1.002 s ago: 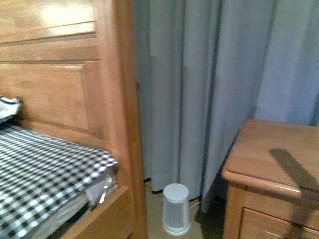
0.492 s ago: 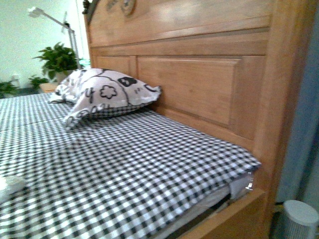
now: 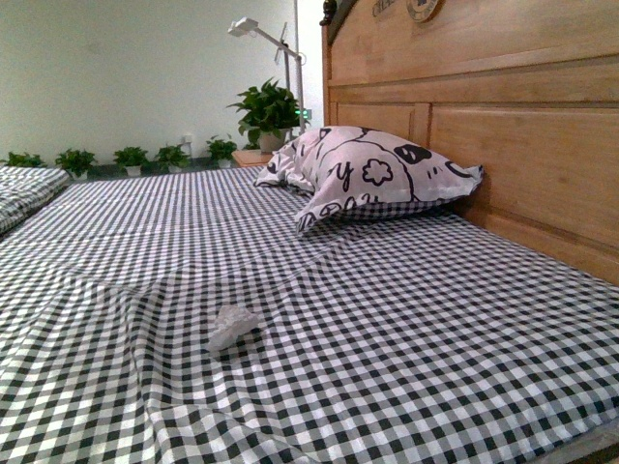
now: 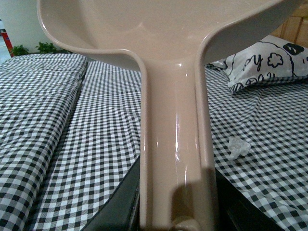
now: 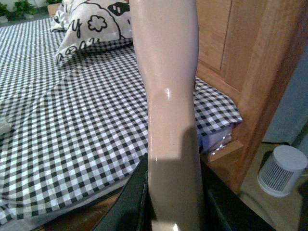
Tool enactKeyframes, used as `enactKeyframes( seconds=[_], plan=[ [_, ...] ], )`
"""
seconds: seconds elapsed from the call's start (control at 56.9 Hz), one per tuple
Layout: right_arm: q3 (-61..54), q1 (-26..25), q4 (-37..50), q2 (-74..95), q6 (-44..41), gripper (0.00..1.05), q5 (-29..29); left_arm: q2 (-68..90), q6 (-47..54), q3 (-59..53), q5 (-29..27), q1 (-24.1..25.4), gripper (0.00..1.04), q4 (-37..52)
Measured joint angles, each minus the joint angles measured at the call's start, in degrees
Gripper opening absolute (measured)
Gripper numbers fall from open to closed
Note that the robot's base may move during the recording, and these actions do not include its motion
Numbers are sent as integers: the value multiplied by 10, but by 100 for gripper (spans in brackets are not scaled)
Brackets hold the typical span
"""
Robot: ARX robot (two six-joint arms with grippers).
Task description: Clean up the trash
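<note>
Bed sheet black-and-white gingham; pillow white, black doodles; paper wad white; dustpan and handle beige; headboard honey-brown.

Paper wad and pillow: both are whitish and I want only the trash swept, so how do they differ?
The paper wad is far smaller than the pillow. The wad is plain white and crumpled; the pillow is plump, with black drawings. The wad lies mid-bed; the pillow rests by the headboard. Both sit on the checked sheet.
</note>
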Motion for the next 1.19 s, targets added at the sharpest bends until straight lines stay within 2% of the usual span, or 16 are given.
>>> enactKeyframes(
  seconds=[0.369, 0.439, 0.492, 0.685, 0.808, 0.896, 1.054, 1.195],
  plan=[
    [0, -2, 0, -2, 0, 21, 5, 2, -2, 1, 1, -1, 26, -5],
    [0, -2, 0, -2, 0, 21, 5, 27, -10, 29, 32, 27, 26, -78],
    [0, -2, 0, -2, 0, 21, 5, 51, -2, 36, 61, 56, 26, -81],
    [0, -2, 0, -2, 0, 21, 5, 215, 106, 82, 206, 197, 26, -3],
    [0, -2, 0, -2, 0, 21, 5, 304, 198, 124, 282, 219, 26, -2],
    [0, -2, 0, -2, 0, 21, 5, 375, 294, 153, 327, 224, 26, -32],
    [0, -2, 0, -2, 0, 21, 5, 477, 439, 217, 328, 245, 26, -108],
    [0, -2, 0, -2, 0, 21, 5, 520, 496, 271, 327, 257, 26, -149]
  ],
)
